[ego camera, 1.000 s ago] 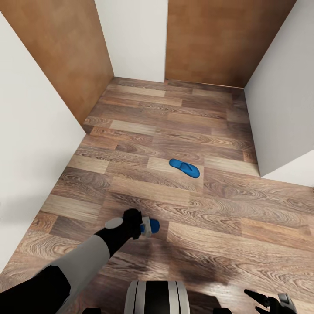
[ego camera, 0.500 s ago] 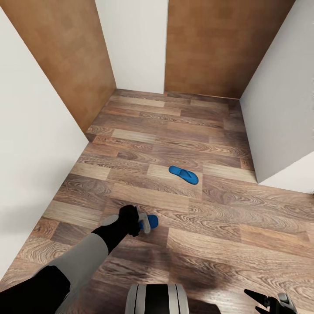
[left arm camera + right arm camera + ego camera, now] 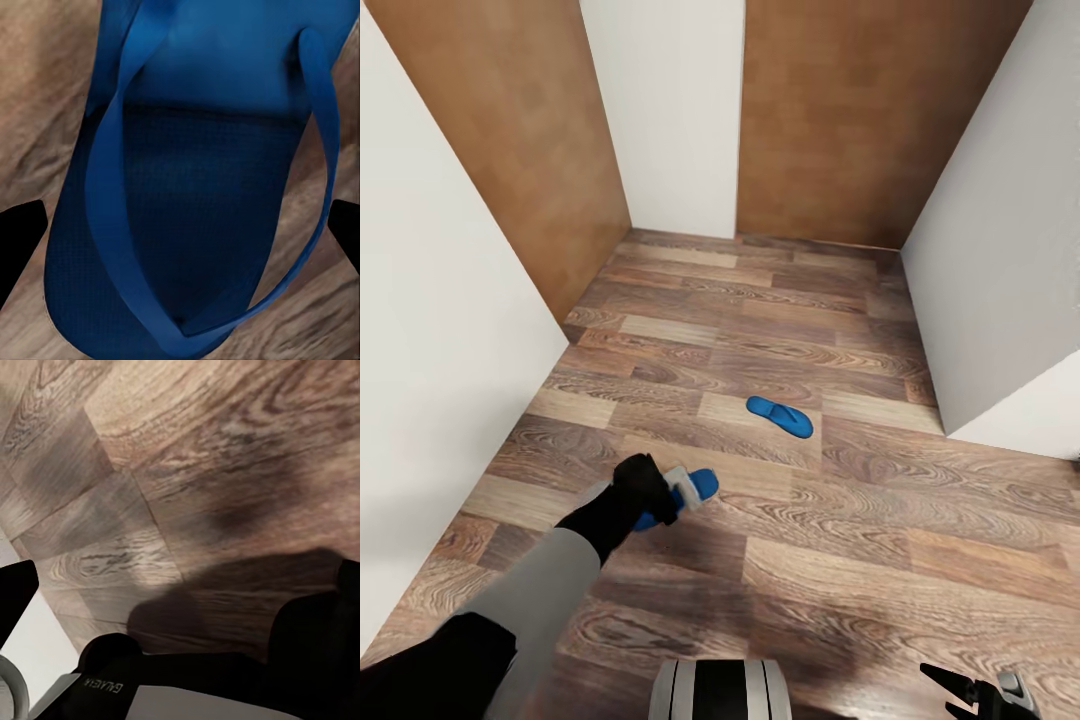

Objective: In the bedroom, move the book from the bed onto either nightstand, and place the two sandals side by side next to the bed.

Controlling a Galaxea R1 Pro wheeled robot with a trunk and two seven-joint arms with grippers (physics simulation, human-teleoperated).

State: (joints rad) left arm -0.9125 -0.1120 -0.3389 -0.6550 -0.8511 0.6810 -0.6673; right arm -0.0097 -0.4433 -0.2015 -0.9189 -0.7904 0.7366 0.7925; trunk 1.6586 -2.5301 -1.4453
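one sandal on floor; other nearer, left, in left hand

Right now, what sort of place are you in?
Probably an indoor hallway or entry nook of a home: wood-plank floor, plain white walls, brown wooden doors. One blue sandal lies on the floor; another is at the left gripper.

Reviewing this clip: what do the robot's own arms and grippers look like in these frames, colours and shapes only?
The left arm has a black upper section, a pale grey forearm and a black wrist ending in the left gripper, whose part there is light grey-white. Its fingers read as flat black tips. The right gripper is black and pointed with a small grey part.
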